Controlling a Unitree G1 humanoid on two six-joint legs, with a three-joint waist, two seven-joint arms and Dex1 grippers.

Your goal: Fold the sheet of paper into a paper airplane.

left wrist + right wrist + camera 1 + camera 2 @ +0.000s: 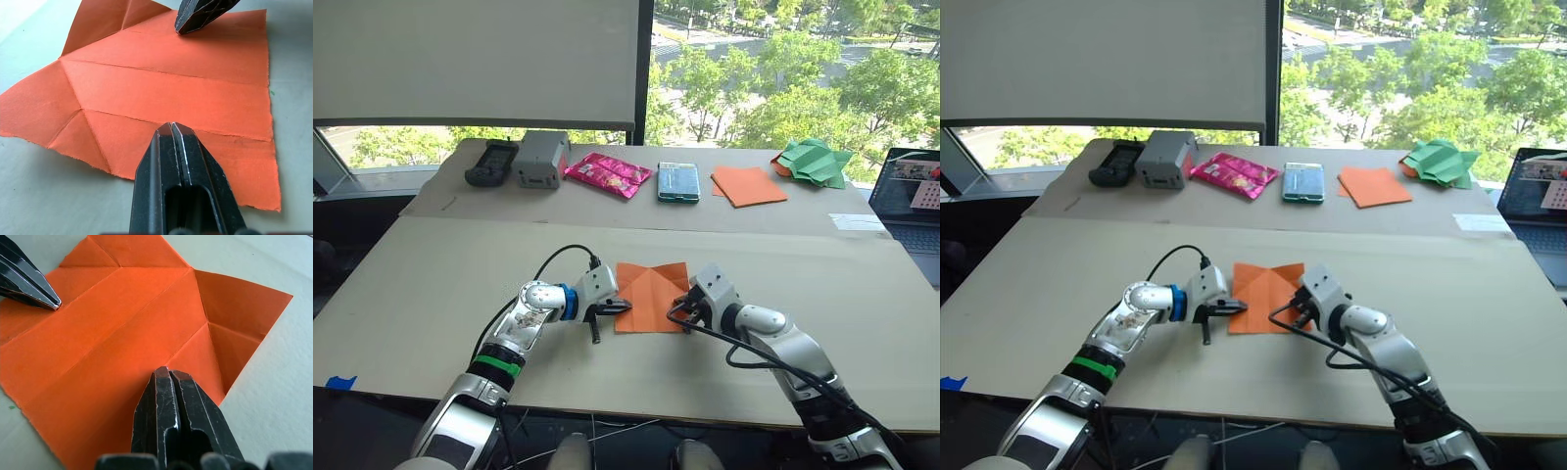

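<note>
From the head view, the sheet (651, 296) lies mid-table, our left gripper (615, 307) at its 9 o'clock edge, right gripper (682, 306) at 3. Wrist views show both closed, empty, tips pressing paper; we should pin evenly, then lift one side along its crease.

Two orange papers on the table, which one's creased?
The sheet of paper between the grippers, with fold lines and flared corners. The orange square at the far edge looks smooth.
</note>
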